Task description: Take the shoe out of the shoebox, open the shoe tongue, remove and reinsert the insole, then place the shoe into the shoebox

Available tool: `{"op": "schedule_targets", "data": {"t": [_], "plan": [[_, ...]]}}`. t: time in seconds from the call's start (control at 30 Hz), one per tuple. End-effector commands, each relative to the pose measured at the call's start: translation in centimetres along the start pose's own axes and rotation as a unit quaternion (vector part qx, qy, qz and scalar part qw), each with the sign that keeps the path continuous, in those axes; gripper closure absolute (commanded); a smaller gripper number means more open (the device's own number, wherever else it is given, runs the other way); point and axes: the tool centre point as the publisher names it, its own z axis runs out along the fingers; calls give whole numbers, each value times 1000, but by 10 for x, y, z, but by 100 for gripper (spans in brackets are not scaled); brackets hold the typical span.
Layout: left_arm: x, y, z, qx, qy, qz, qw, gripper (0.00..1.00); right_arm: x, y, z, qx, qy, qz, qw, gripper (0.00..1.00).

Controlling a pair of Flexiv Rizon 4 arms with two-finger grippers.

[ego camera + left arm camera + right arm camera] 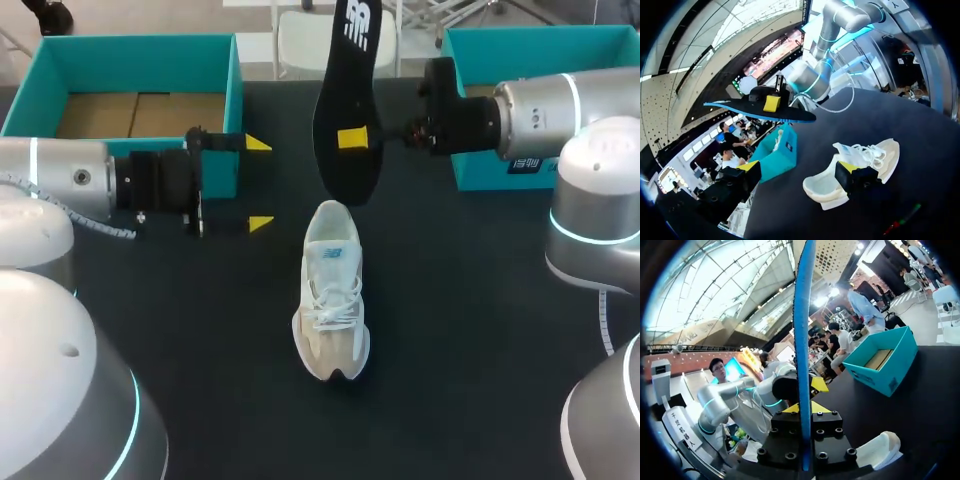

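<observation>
- Head view: a white lace-up sneaker [331,295] stands on its sole in the middle of the dark table [460,360]. Its laces face up, its heel points to the far side and its toe to the near edge.
- Nothing touches the sneaker, and it is outside both boxes.
- My right arm comes in from the right, and the right end effector [352,138] is clamped on a black insole [345,90]. One yellow tip lies on the insole's upper face, while the other finger is hidden beneath it.
- The insole is held in the air just beyond the sneaker's heel. It runs lengthwise away from the shoe towards the table's far edge.
- From the left wrist view, the insole lies roughly level above the table and apart from the shoe.
- From the right wrist view, it shows edge-on as a thin blue line running up from between the two fingers.
- The left end effector [259,184] hangs left of the insole and the sneaker's heel. Its two yellow tips are spread wide with nothing between them.
- An open teal shoebox [235,90] with a brown cardboard floor sits at the far left of the table, just behind the left end effector.
- A second teal box [480,45] sits at the far right, partly covered by my right arm.
</observation>
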Motion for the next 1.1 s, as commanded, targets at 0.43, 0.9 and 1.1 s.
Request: {"op": "schedule_targets", "data": {"t": [0.43, 0.9, 1.1], "plan": [[37, 77, 10, -87, 81, -63, 991, 0, -55, -22, 14, 53, 5, -92, 994, 100], [61, 104, 28, -105, 100, -84, 986, 0, -72, -51, 36, 61, 7, -103, 993, 100], [63, 104, 28, -110, 86, -85, 987, 0, -72, -51, 36, 61, 7, -103, 993, 100]]}}
